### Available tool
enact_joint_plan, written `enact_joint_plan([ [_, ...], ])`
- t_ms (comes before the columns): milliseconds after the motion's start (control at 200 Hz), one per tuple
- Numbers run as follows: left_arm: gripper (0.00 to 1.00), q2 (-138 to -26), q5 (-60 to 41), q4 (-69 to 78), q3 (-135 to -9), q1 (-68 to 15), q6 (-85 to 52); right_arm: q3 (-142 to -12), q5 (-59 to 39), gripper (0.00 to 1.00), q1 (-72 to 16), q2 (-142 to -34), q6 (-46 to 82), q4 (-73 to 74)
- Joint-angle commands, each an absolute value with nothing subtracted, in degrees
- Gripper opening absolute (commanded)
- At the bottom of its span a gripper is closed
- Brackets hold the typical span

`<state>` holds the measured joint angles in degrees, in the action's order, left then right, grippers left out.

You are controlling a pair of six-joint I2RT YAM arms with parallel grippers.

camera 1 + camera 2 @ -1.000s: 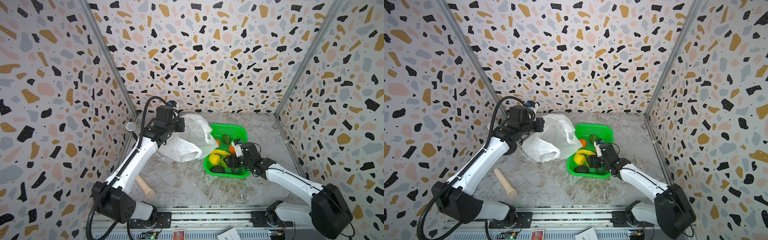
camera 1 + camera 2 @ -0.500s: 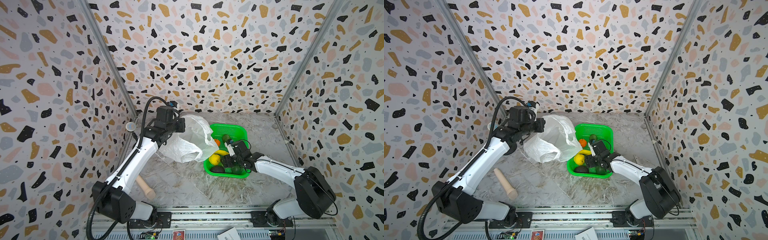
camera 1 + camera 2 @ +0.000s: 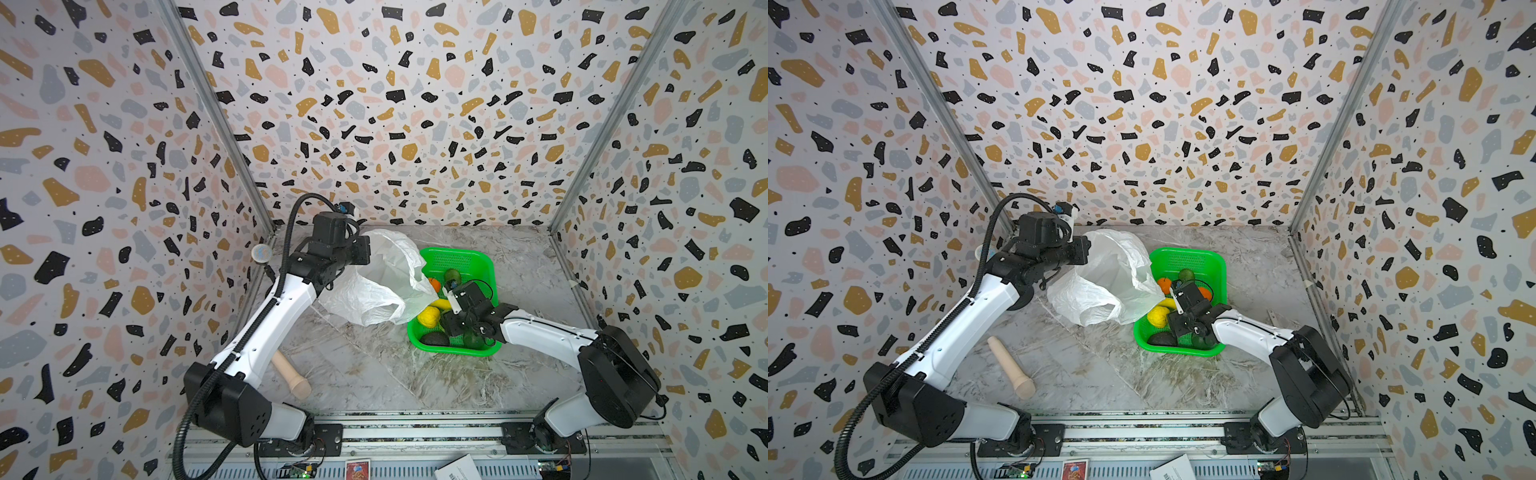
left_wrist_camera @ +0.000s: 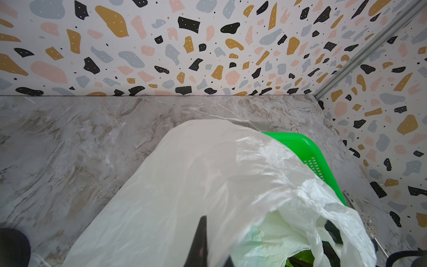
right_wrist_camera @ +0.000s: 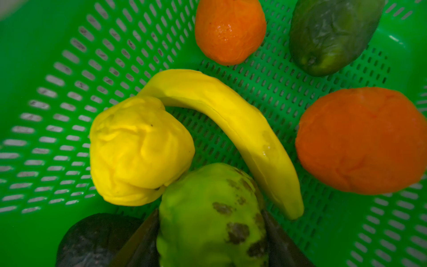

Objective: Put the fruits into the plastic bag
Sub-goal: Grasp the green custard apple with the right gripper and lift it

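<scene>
The white plastic bag [image 3: 374, 286] hangs lifted at the back left, and its lower edge drapes over the green basket's [image 3: 457, 251] left rim. My left gripper [image 3: 365, 253] is shut on the bag's top; in the left wrist view one dark finger [image 4: 201, 242] shows against the bag [image 4: 208, 173]. The fruits lie in the basket: lemon [image 5: 138, 150], banana [image 5: 231, 124], two oranges [image 5: 360, 141] [image 5: 228, 30], a dark green avocado [image 5: 330, 34] and a blackish avocado [image 5: 92, 238]. My right gripper [image 5: 210, 212] reaches down into the basket, its jaws pressed on both sides of the light green bumpy fruit [image 5: 212, 196].
A beige peg-like cylinder [image 3: 291, 370] lies on the marble floor at the front left, beside the left arm. A small round pale-blue thing [image 3: 261, 252] sits by the left wall. Patterned walls close in the left, back and right sides.
My right gripper has moved left and down among the fruits, and its jaws have narrowed onto the light green fruit. The left arm still holds the bag up in the same place.
</scene>
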<state>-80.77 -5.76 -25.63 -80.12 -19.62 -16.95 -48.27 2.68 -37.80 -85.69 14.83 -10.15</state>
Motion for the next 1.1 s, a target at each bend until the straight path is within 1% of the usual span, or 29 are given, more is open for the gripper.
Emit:
enact_joint_plan([
  [0, 0.0, -81.21, -6.58, -23.9, -79.82, -19.37, -17.36, -48.69, 4.86, 0.37, -38.07, -79.85, 14.59, -11.17],
  [175, 0.0, -81.34, -7.15, -23.76, -79.82, -19.36, -17.68, -50.46, 8.95, 0.37, -38.01, -71.27, 14.95, -12.58],
  [265, 0.0, -81.55, -7.39, -23.79, -79.81, -19.35, -17.75, -52.93, 9.05, 0.37, -38.04, -66.99, 14.77, -13.05],
  [365, 0.0, -81.62, -7.69, -23.67, -79.82, -19.35, -17.94, -56.3, 5.09, 0.38, -38.12, -63.47, 13.59, -11.88],
  [501, 0.0, -81.52, -8.44, -23.69, -79.82, -19.38, -18.15, -61.16, -3.49, 0.38, -38.71, -61.46, 13.92, -7.54],
  [631, 0.0, -81.55, -9.48, -23.72, -79.83, -19.37, -18.5, -65.69, -12.06, 0.39, -41.11, -63.24, 15.15, -1.78],
  [711, 0.0, -81.5, -10.39, -23.57, -79.82, -19.37, -19.04, -68.18, -17.47, 0.4, -42.85, -66.48, 16.57, 1.43],
  [756, 0.0, -81.53, -11.07, -23.35, -79.8, -19.46, -19.56, -69.35, -18.94, 0.4, -44.11, -69.01, 17.3, 2.68],
  [906, 0.0, -81.62, -14.98, -22.5, -80.45, -19.36, -21.63, -72.22, -19.03, 0.39, -47.02, -76.27, 18.96, 5.14],
  [1091, 0.0, -81.02, -20.55, -22.03, -81.4, -19.38, -24.48, -76.03, -12.5, 0.4, -46.56, -81.94, 19.87, 2.21],
])
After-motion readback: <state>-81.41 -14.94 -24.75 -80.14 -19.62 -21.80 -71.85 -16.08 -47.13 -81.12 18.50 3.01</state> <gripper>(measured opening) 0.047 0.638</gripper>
